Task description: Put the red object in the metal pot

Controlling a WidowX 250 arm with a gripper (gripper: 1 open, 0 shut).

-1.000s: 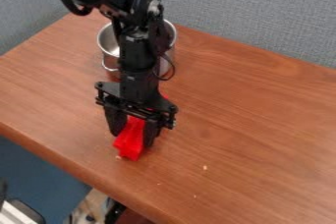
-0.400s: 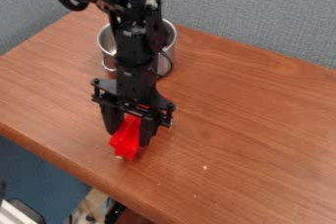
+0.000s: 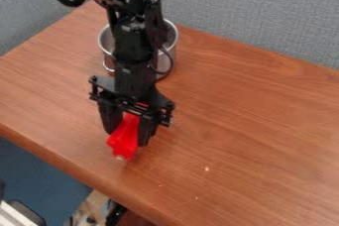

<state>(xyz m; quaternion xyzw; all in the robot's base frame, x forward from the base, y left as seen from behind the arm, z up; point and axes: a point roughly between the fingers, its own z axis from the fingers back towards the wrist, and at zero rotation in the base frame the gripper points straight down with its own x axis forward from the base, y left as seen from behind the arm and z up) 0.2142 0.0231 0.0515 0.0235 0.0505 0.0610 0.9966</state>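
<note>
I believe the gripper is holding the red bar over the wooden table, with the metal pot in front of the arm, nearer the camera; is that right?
Not quite. The camera view shows the metal pot behind the arm, farther from the camera. The rest stands: the gripper holds the red bar over the wooden table.

Metal pot (image 3: pixel 159 40) stands on tabletop (image 3: pixel 252 111), toward the rear edge, partly behind the arm (image 3: pixel 130 42). Gripper (image 3: pixel 130 123) in front of pot, nearer the front edge. Red object (image 3: pixel 123 139) between the jaws, lower end hanging below them.
</note>
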